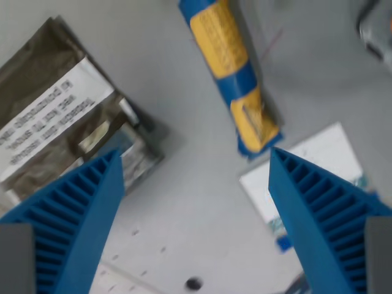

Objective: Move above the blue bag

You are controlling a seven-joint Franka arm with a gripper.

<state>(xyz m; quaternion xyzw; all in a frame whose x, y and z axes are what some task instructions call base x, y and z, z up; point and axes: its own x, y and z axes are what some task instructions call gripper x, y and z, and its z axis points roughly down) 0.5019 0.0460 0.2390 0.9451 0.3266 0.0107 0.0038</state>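
Note:
The blue bag point(231, 67), blue with yellow panels, lies lengthwise on the grey table at the top centre of the wrist view, its lower end near my right fingertip. My gripper point(195, 154) is open and empty, its two ribbed blue fingers point(79, 214) spread wide at the bottom left and bottom right. The gripper's gap is over bare table, just below and to the left of the bag's lower end.
A brown-silver foil pouch with a white printed label point(58, 122) lies at the wrist view's left, partly under the left finger. A white sheet point(306, 168) lies at the right, behind the right finger. A dark object point(376, 27) shows at the top right corner. The table has small holes point(193, 283).

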